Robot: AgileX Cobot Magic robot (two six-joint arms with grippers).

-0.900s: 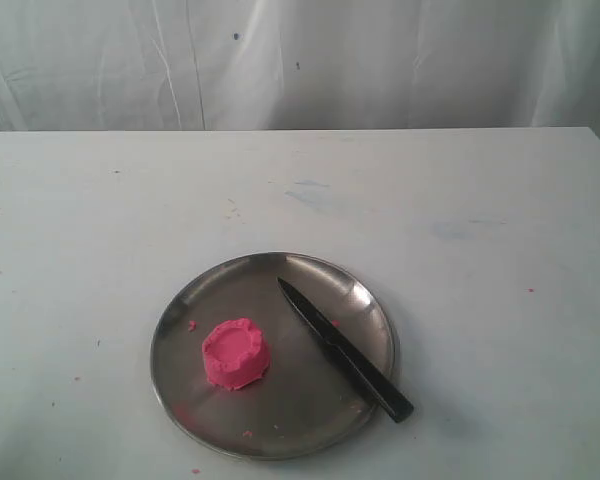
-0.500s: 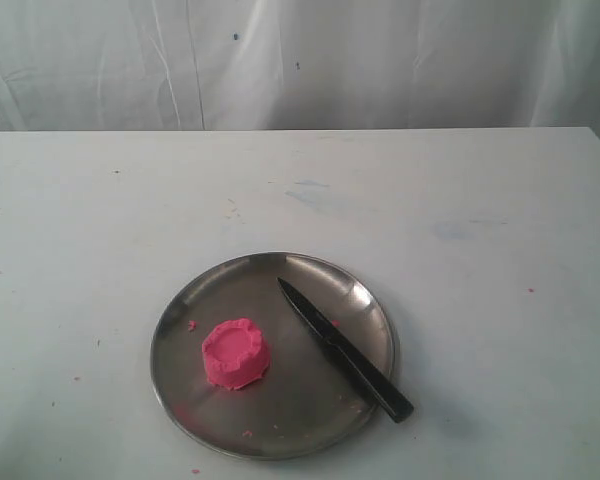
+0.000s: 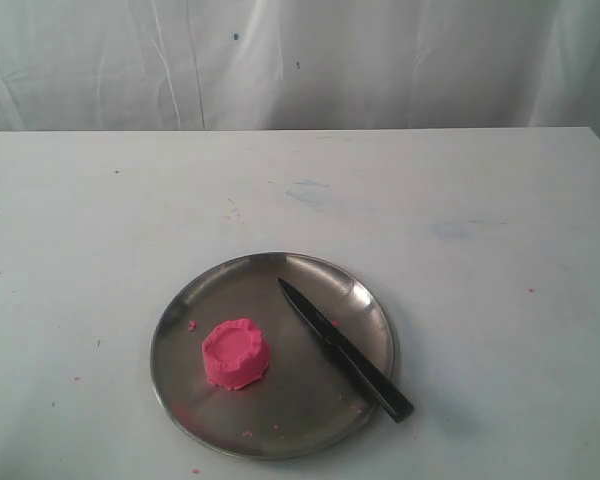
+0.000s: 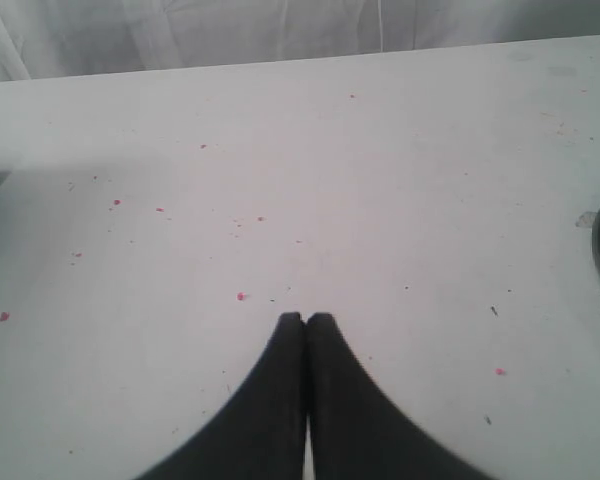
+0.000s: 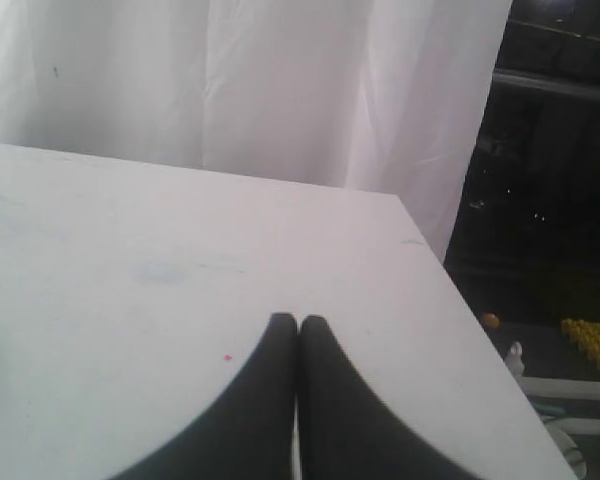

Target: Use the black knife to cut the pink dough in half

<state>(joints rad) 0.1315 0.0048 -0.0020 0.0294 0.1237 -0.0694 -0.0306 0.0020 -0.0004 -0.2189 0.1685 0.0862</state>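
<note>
While the left arm is still and the right arm is moving, both away from the work, the steel plate sits on the white bench close to the bench edge nearest the exterior camera, about mid-width along that edge. The pink dough is on the plate's left half, one whole round puck with a dented top and a wavy rim, uncut. The black knife lies flat and diagonal across the plate's right half, with the tip pointing toward the plate's far-middle part and the handle end poking over the near-right rim above the bench. Dough and knife are apart, with bare steel between them. Small pink crumbs dot the plate beside the dough and near its front rim, and a few more are scattered on the bench. A white curtain hangs behind the bench's far edge. The left gripper has its two black fingers pressed together with nothing between them, over bare bench speckled with crumbs; a dark sliver of plate rim shows at the frame's side. The right gripper also has its fingers pressed together and holds nothing, over bare bench near a far corner, with the curtain behind it and a dark room past the bench's side edge.
</note>
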